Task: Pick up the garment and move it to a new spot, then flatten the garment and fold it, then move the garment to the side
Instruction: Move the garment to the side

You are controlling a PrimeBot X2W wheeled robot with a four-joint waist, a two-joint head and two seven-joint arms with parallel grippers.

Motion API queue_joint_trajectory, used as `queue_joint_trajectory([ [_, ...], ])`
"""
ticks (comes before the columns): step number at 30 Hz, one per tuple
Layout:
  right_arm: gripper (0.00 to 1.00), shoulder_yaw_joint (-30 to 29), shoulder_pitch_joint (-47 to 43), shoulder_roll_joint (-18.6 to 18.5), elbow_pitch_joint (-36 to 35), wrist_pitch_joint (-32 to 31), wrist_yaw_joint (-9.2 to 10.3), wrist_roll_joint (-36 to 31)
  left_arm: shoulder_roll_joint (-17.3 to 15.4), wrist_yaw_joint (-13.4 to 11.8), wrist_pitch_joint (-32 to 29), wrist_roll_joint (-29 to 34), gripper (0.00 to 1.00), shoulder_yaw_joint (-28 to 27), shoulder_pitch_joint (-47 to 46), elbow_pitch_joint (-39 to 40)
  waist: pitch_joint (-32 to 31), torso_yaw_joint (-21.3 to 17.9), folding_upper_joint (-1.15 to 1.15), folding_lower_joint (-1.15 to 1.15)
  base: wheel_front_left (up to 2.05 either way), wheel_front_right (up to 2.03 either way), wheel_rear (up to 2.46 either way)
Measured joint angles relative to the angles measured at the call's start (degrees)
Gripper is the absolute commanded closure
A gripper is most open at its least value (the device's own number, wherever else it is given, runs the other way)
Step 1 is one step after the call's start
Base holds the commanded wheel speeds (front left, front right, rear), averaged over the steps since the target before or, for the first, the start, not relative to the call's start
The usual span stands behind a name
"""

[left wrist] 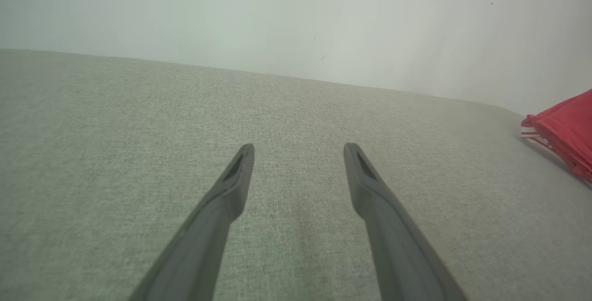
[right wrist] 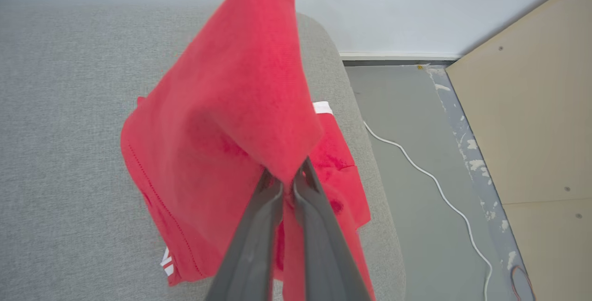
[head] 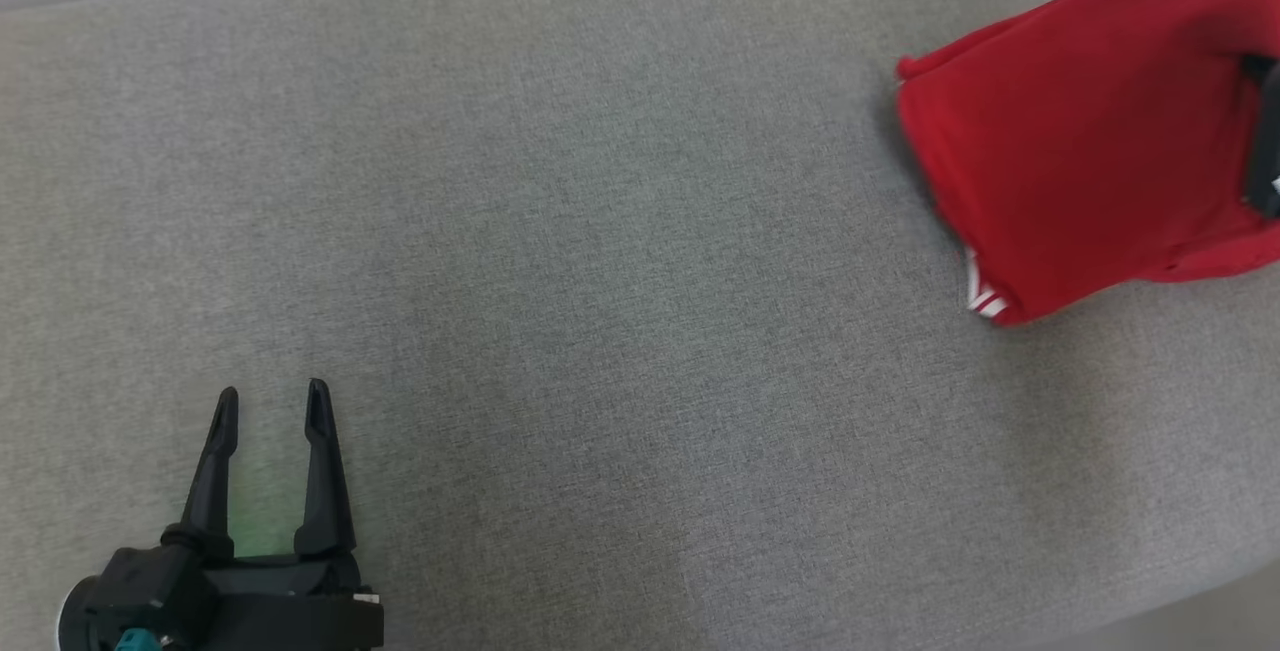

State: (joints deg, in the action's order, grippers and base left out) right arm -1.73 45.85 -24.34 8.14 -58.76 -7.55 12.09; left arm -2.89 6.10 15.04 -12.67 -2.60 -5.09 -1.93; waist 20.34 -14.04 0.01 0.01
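Right up against the lens in the right wrist view, the right hand (right wrist: 287,176) is clamped shut on a pinch of the red garment (right wrist: 222,107). The cloth peaks up at the grip and drapes down onto the grey table (right wrist: 60,130). In the head view the garment sits at the upper right of the frame, well apart from the left hand (head: 273,393), which hovers wide open and holding nothing at the lower left.

Watch three things:
- **Slip:** your grip looks to take only a small fold of cloth, so a quick move could let it slip out.
- **Unfolding:** with one pinch point carrying it, the bundle may sag and open, undoing any folding.
- **Falling off the end:** the garment lies close to the table's rounded end at the centre right of the right wrist view. Carry it further that way and part of it could slide off to the floor (right wrist: 407,162), near the white cable (right wrist: 430,176).

Count: one garment, two hands, one table, two cables, and one tan panel (right wrist: 532,107) at the right edge.
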Motion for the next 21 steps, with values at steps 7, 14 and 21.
queue_joint_trajectory([
  [7,1.0,-7.3,-1.0,0.0,0.7,3.7,0.0,-3.4,0.0,0.8,0.0,1.7,0.0,0.5,-1.0,0.0,2.0,-0.3,-0.01,-0.01,0.0,0.0,0.0],
  [14,1.0,-13.5,-2.4,-1.2,4.8,13.9,-0.01,-11.4,-0.9,1.0,0.0,3.0,0.0,1.2,-2.3,0.8,4.1,1.3,-0.01,-0.01,0.0,0.0,0.0],
  [21,0.0,-18.3,-2.8,-0.9,8.9,23.5,-0.01,-20.4,-2.2,1.3,0.0,3.1,0.0,1.8,-3.3,1.6,6.1,3.0,-0.01,0.0,0.0,0.0,0.0],
])
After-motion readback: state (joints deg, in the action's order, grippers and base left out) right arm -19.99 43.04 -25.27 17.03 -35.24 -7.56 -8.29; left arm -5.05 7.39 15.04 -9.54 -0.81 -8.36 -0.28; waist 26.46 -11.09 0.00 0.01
